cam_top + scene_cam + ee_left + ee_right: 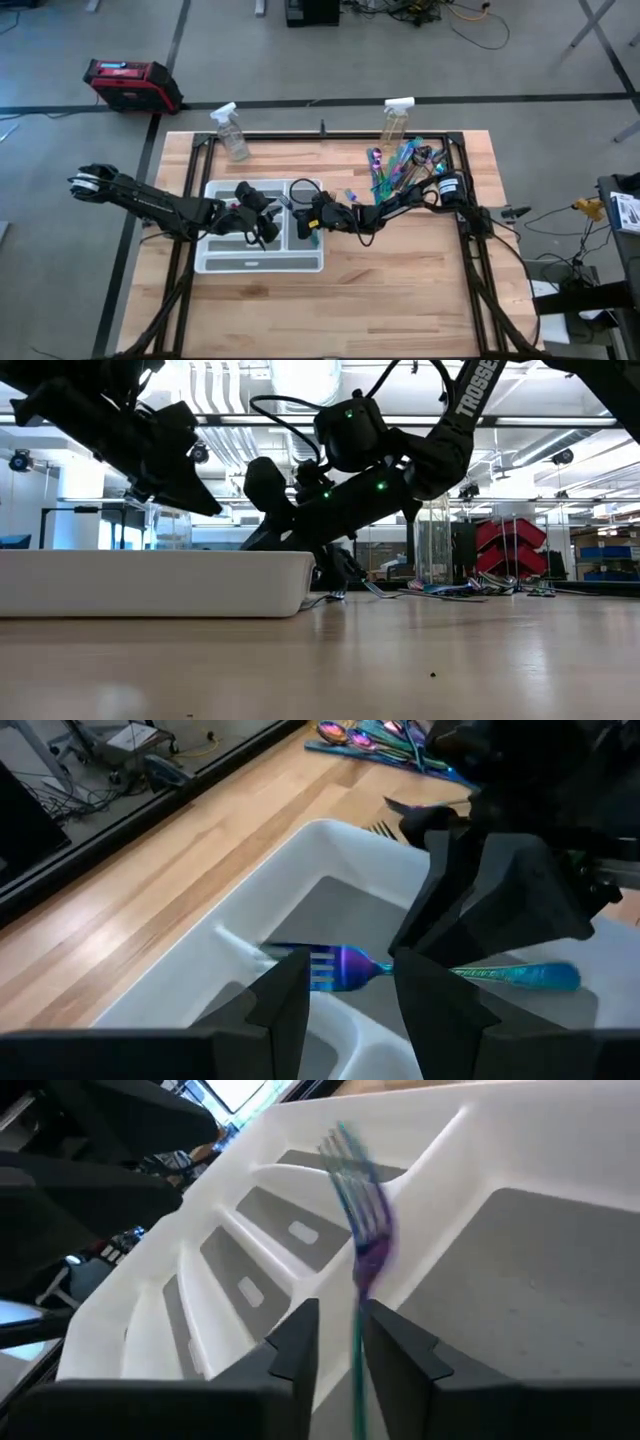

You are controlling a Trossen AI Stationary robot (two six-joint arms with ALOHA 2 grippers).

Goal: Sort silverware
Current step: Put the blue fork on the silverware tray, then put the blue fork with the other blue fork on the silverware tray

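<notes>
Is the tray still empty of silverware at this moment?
No, an iridescent fork lies in the white tray, seen in the left wrist view.

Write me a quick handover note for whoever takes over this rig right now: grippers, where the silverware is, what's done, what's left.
Right gripper: over the white tray, fingers parted around an iridescent fork, apparently mid-release.
Left gripper: open and empty, over the tray beside the right one.
Done: that fork has reached the tray; any other contents are hidden by the arms.
Left: the pile of silverware at the table's far right, by a spray bottle.
</notes>
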